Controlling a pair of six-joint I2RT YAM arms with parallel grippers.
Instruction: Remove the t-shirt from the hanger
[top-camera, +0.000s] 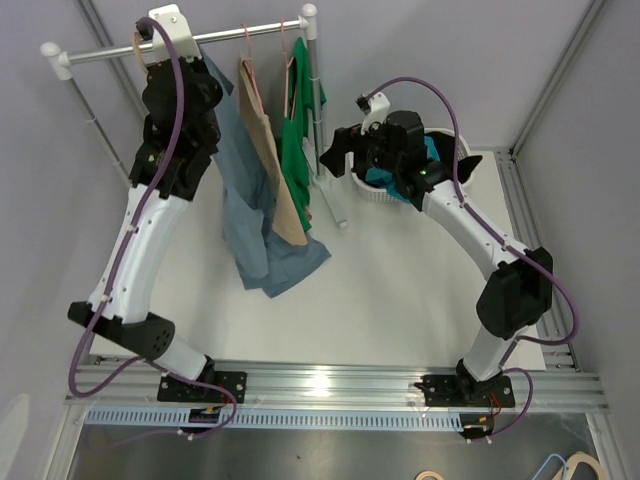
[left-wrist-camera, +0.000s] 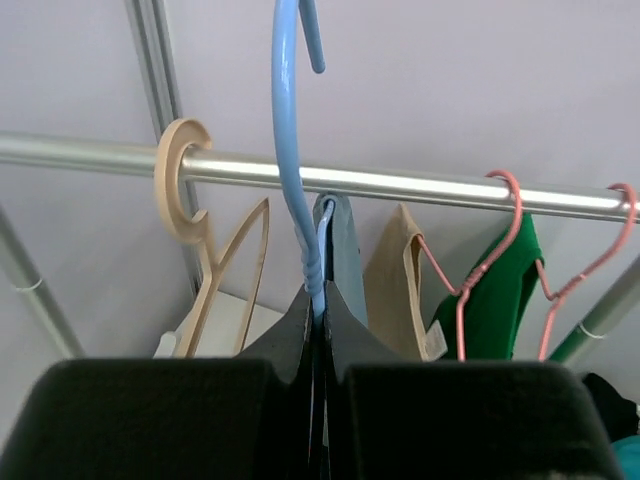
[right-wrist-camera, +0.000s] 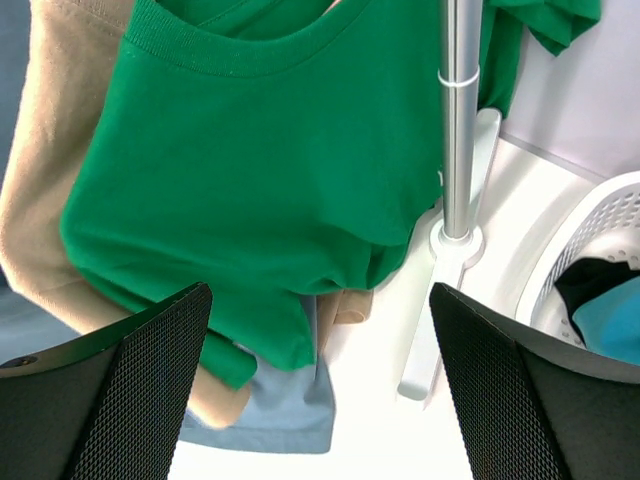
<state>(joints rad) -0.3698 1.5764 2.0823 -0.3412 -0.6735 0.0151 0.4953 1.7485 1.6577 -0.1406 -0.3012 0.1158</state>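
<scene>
Pinching the twisted neck of the blue hanger, the left claw is pressed together just under the rail, near the rail's middle. The hanger's hook rises in front of the rail and past its top; whether it rests on the rail cannot be told. From this hanger the blue-grey t-shirt drops below the rail, its lower part crumpled on the counter. On the rail just left of the blue hook sits a tan hanger with nothing on it. Further right along the rail hang a tan shirt and a green shirt, the green one on pink wire hangers. The right claw is spread wide and grips nothing, hovering low beside the rail's right post and facing the green shirt. A white basket with dark and teal cloth inside stands on the counter past the rail's right end.
</scene>
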